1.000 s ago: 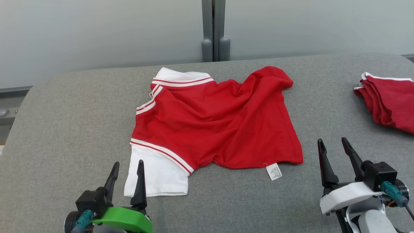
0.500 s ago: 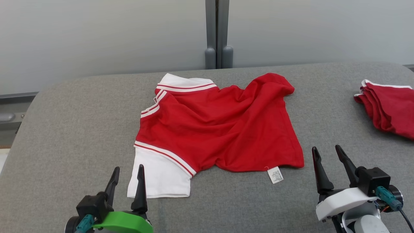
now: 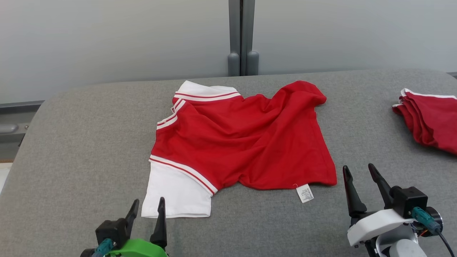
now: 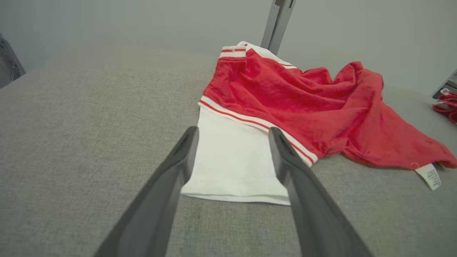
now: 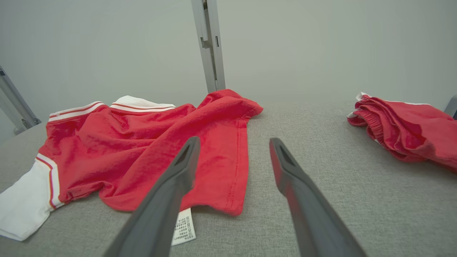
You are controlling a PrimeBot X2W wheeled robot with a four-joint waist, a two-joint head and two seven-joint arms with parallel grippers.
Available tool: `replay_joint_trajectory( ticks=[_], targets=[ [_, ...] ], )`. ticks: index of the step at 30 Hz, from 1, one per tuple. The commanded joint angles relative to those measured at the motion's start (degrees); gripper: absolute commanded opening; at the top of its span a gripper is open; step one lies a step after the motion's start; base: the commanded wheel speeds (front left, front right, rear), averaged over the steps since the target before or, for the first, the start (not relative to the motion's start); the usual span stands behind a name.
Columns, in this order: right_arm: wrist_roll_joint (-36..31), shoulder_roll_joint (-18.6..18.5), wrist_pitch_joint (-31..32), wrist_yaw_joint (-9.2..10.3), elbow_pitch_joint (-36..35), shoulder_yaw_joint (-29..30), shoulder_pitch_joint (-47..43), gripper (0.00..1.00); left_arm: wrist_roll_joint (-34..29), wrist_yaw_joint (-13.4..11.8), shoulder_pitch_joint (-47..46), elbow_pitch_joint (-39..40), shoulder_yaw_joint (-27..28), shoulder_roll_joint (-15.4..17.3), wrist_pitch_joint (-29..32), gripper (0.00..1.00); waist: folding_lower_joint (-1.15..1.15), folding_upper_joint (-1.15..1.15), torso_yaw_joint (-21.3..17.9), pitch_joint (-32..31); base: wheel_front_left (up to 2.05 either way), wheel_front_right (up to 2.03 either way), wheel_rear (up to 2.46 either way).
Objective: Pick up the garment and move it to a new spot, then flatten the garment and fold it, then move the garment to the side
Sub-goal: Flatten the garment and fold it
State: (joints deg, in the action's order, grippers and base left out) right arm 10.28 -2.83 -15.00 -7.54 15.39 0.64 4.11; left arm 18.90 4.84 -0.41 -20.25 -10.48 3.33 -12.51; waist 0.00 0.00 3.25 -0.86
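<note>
Quick update, L to R. The whole head view has shifted a bit vs a sec ago (the grey post and the table's back edge sit lower and further right), so that's the cam moving, not the stuff.

Lower left: left gripper [image 3: 149, 200] has dropped further toward the bottom edge than the cam shift explains, so I'd say it's come down a little toward the table. Jaws wide apart, nothing in them, tips just short of the white sleeve [image 3: 175, 192].

Center: the garment [image 3: 242, 142], a red tee w/ white trim, lies crumpled on the grey table [image 3: 71, 142]. Same wrinkles as before, so nobody's touched it. Label [image 3: 305, 193] pokes out at its bottom hem.

Lower right: right gripper [image 3: 358, 166] is also a bit lower, jaws spread, empty, near the hem corner but apart from it.

Far right edge: another red folded garment [image 3: 428, 121], well apart.

Imo the task's still at square one, pickup not yet begun, arms just lining up.
</note>
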Motion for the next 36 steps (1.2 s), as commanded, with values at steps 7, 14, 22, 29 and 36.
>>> replay_joint_trajectory(
  ticks=[7, 14, 22, 29, 36],
  targets=[
    [-0.73, -0.18, -0.23, 0.12, 1.5, -1.89, 0.55, 1.0, 2.84, -0.18, -5.84, -9.97, 1.75, 1.88, 6.91, 1.0, 0.0, 0.0, -1.16, 1.83, 0.0, 0.0, 0.0],
    [-1.51, -0.17, -0.24, 0.12, 2.13, -2.24, 1.78, 1.0, 5.83, -0.26, -10.48, -16.88, 2.87, 1.46, 10.14, 1.0, 0.0, 0.0, -2.48, 4.59, 0.0, 0.0, 0.0],
    [-2.1, -0.17, -0.24, 0.12, 2.31, -1.55, 2.51, 1.0, 6.96, 0.24, -12.47, -22.19, 0.71, 0.42, 13.02, 1.0, 0.0, 0.0, -2.97, 5.9, 0.0, 0.0, 0.0],
    [-2.9, -0.18, -0.24, 0.12, 7.53, 0.66, 4.04, 1.0, 6.62, 0.29, -12.44, -20.69, -1.31, 0.1, 12.54, 0.0, 0.0, 0.0, -1.82, 6.07, 0.0, 0.0, 0.0],
    [-3.21, -0.16, -0.24, 0.12, 14.46, 2.14, 9.4, 1.0, 5.86, -1.93, -11.64, -15.54, -0.49, 1.01, 8.1, 0.0, 0.0, 0.0, -0.18, 6.54, 0.0, 0.0, 0.0]
  ],
)
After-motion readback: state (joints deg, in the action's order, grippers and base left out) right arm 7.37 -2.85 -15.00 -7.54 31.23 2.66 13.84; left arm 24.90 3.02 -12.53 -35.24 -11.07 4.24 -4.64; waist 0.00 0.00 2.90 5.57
